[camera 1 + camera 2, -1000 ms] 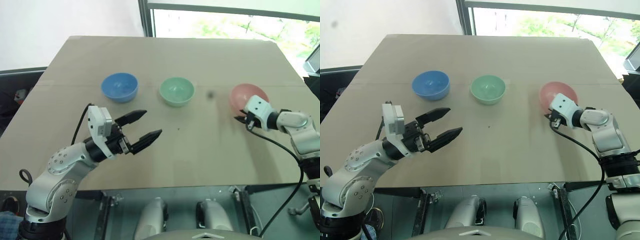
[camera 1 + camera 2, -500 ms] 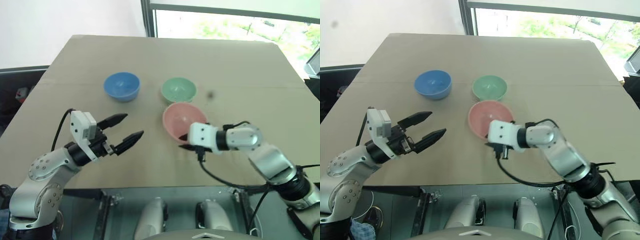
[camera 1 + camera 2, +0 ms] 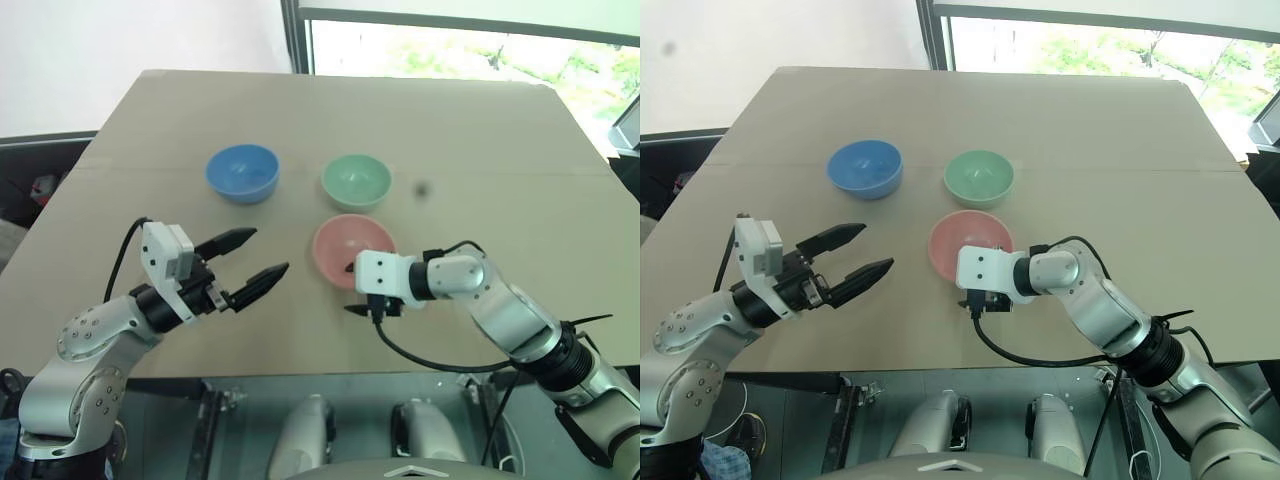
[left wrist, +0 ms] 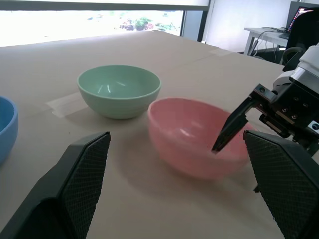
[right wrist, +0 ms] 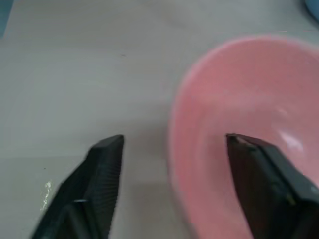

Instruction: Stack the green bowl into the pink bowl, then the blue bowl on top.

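Observation:
The pink bowl (image 3: 352,250) sits upright on the table near its middle, just in front of the green bowl (image 3: 356,181). To the left of the green one stands the blue bowl (image 3: 241,172). My right gripper (image 3: 365,296) is open at the pink bowl's near rim. In the right wrist view one of its fingers (image 5: 102,169) is outside the pink bowl (image 5: 249,99) and the other is over its inside, neither pressing the wall. My left gripper (image 3: 263,253) hovers open and empty to the left of the pink bowl, pointing at it.
The tan table (image 3: 480,130) runs back to a window. Its front edge (image 3: 300,376) lies just below both arms. A black cable (image 3: 420,360) loops from my right wrist over that edge. A small dark spot (image 3: 421,187) to the right of the green bowl in the left eye view is a smudge on the camera, not on the table.
My right arm swung the pink bowl from the far right to in front of the green bowl, set it down and opened. My left gripper drew back a little to the left.

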Robot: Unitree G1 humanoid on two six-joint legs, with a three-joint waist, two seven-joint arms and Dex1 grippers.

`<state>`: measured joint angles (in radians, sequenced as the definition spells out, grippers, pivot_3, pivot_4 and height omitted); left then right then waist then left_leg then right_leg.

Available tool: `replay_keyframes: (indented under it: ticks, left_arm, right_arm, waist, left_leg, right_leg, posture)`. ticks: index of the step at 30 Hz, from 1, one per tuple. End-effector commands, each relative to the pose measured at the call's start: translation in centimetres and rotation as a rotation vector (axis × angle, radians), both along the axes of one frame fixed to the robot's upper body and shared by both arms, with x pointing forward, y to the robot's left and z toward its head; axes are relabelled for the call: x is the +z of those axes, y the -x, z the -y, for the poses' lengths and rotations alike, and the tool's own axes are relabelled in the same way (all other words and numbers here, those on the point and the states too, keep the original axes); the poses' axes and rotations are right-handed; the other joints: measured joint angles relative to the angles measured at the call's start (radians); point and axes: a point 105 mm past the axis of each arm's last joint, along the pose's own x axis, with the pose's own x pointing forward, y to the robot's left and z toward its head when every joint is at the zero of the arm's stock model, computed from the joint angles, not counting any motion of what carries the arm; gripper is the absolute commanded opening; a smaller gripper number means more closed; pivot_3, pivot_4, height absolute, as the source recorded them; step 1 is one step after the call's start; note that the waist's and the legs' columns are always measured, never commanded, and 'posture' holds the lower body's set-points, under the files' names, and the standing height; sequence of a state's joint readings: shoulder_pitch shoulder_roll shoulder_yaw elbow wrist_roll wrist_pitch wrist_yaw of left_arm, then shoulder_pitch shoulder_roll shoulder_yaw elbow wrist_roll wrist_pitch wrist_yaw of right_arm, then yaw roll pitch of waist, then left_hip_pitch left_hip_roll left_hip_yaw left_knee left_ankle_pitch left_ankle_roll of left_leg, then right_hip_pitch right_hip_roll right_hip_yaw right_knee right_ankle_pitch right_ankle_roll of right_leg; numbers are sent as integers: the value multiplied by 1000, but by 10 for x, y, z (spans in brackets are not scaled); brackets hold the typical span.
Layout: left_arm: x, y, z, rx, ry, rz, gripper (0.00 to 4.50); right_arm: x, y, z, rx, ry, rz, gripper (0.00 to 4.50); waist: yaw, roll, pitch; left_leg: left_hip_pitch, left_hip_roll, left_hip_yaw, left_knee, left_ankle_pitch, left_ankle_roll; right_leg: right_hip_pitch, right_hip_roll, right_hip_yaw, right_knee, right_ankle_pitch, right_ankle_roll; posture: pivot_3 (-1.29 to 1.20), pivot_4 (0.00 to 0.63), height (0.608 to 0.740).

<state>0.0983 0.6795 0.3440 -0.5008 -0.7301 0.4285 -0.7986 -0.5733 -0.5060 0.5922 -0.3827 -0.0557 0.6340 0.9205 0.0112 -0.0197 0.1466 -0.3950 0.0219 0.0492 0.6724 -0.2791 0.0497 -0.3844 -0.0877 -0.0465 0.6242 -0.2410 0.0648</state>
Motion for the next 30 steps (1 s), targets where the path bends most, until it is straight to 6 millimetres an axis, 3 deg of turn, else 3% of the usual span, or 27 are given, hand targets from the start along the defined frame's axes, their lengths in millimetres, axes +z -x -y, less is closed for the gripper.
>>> replay_keyframes:
  ticks: [1,5,9,16,18,21,30]
  left_arm:
    - [9,3,5,-18,-7,45,4500]
    - [10,0,7,-18,-9,51,4500]
    - [11,-4,9,-10,-18,54,4500]
    - [14,-13,16,-27,-3,56,4500]
    - [17,-15,17,-37,18,57,4500]
    - [16,-18,16,-39,13,57,4500]
    - [19,-21,10,7,2,82,4500]
  right_arm:
    - [15,-2,1,2,-27,34,4420]
    - [36,-6,13,-49,-100,23,4420]
    - [75,-5,31,-125,-306,-17,4420]
    - [123,-18,82,-313,-596,-3,4420]
    - [125,-29,102,-400,-629,31,4420]
    - [121,-42,112,-469,-616,78,4420]
    - [95,-85,78,-423,-479,107,4420]
  waist:
    - [0,0,0]
    - [1,0,0]
    - [3,0,1]
    - [1,0,1]
    - [3,0,1]
    - [1,0,1]
    - [-22,0,1]
  left_leg:
    - [0,0,0,0,0,0]
    - [0,0,0,0,0,0]
    - [-1,0,-1,0,0,0]
    - [-1,0,-1,-1,0,0]
    - [-1,0,-1,-1,0,0]
    - [-1,-1,0,-1,0,0]
    - [-1,0,2,-1,0,0]
  right_leg:
    - [0,0,0,0,0,0]
    - [0,0,0,0,0,0]
    - [0,0,0,0,0,0]
    - [0,-1,0,0,0,0]
    - [0,-1,0,0,0,0]
    - [0,-1,0,0,0,0]
    - [-2,1,2,1,0,0]
  posture:
    - [0,150,740]
    - [0,150,740]
    - [0,150,740]
    - [0,150,740]
    - [0,150,740]
    - [0,150,740]
    - [0,150,740]
